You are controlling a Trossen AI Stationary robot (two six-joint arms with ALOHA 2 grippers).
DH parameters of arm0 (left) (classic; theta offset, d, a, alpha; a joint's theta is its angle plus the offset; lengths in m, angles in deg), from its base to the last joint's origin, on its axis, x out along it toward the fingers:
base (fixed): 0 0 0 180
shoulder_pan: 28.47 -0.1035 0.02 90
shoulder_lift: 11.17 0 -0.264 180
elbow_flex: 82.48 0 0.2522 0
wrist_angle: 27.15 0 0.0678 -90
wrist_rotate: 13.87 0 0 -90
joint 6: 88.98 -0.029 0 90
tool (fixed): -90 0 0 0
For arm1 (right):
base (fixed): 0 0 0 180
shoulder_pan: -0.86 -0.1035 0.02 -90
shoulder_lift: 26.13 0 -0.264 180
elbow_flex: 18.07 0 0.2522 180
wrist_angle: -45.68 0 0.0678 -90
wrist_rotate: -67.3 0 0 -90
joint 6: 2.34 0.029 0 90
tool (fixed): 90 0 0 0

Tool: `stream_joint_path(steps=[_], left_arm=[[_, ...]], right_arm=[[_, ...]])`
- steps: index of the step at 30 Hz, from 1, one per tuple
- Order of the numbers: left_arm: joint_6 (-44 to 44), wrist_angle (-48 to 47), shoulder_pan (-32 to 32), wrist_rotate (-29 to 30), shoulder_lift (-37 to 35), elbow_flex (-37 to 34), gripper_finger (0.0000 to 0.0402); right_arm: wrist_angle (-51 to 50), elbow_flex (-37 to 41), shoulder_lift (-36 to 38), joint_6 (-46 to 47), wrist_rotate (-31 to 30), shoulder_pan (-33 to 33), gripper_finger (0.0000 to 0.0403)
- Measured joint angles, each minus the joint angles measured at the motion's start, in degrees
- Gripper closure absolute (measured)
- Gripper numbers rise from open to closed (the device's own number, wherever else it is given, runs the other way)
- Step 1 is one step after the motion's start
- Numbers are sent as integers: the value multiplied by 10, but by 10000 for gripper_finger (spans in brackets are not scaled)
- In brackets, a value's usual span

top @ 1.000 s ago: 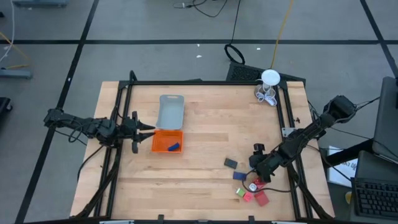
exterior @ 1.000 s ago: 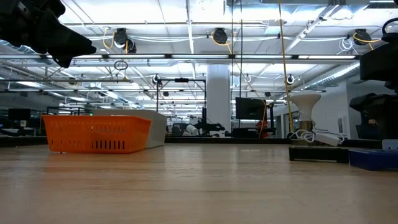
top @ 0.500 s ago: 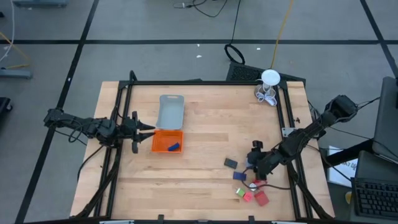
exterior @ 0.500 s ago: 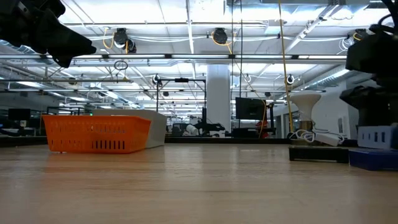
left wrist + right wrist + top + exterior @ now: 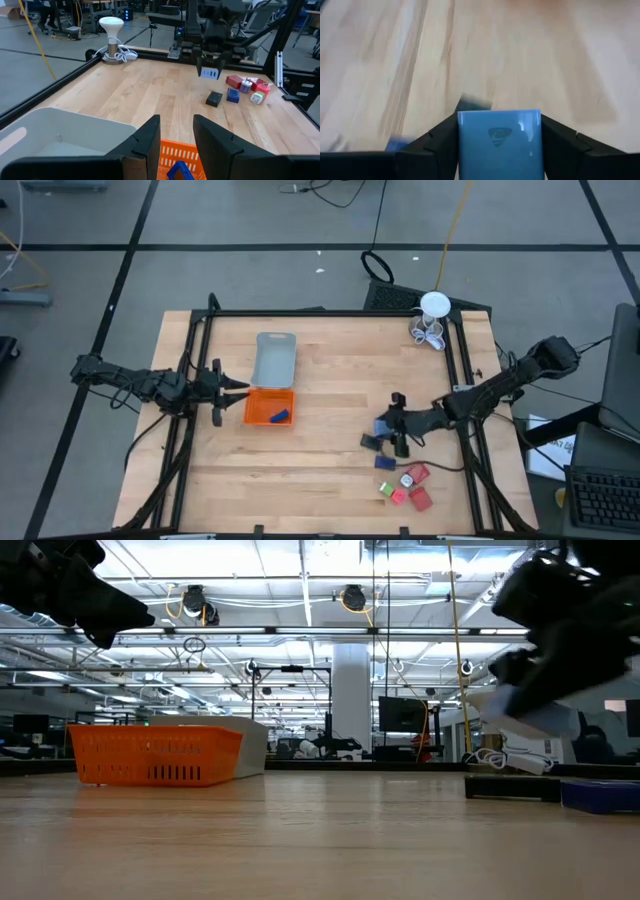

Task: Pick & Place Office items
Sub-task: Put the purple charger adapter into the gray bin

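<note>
Wooden counter [image 5: 330, 380] carrying an orange slotted plastic tray [image 5: 269, 406] beside a grey plastic tray [image 5: 275, 360]. Right tool [image 5: 398, 427], raised above the counter, is clamped on a light-blue rectangular block [image 5: 499, 142], near the loose cluster of small items [image 5: 408, 485]. Left tool [image 5: 238, 388] waits at the orange tray's edge, fingers slightly apart and empty. To do the carry well, keep the block level, clear the tray wall, and release only once it is over the tray.
</note>
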Motion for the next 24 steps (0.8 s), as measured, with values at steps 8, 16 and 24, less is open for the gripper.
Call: stream_joint_path(steps=[8,16,24], left_arm=[[-5,2,0,1,0,0,284],[-153,176,0,-32,35,0,284],[-184,354,0,-143,163,0,284]], right_arm=[[143,0,0,-80,3,64,196],[314,-1,-34,-124,4,108,196],[482,-1,-95,-148,99,157,196]])
